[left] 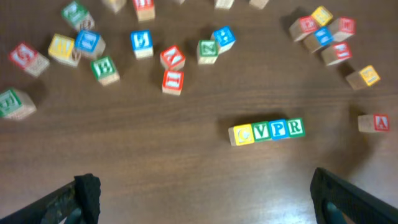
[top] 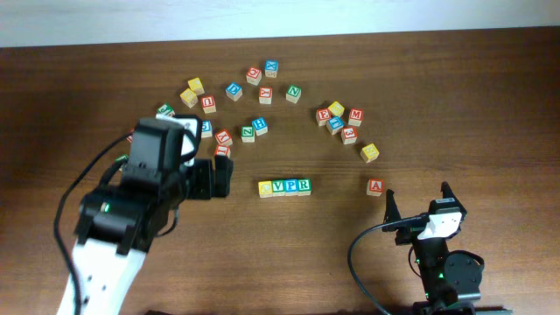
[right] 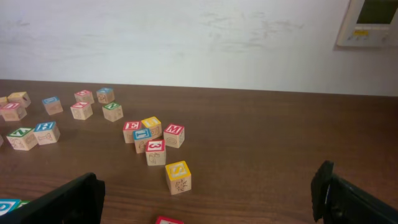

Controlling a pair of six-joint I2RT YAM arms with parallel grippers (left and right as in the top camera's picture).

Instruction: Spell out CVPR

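Note:
Four letter cubes stand side by side in a row reading C, V, P, R: yellow C (top: 265, 187), green V (top: 278, 187), blue P (top: 291, 186), green R (top: 304, 185). The left wrist view shows the same row, C (left: 242, 134) to R (left: 295, 127). My left gripper (top: 216, 178) is open, left of the row, high above the table, holding nothing. My right gripper (top: 418, 201) is open near the front right, well away from the row. Its wrist view has an empty gap (right: 208, 199) between the fingers.
Several loose cubes lie in an arc behind the row, from a yellow one (top: 195, 86) at the left to a cluster with a red M (top: 355, 115). A yellow cube (top: 370, 152) and a red A (top: 375, 186) lie right of the row.

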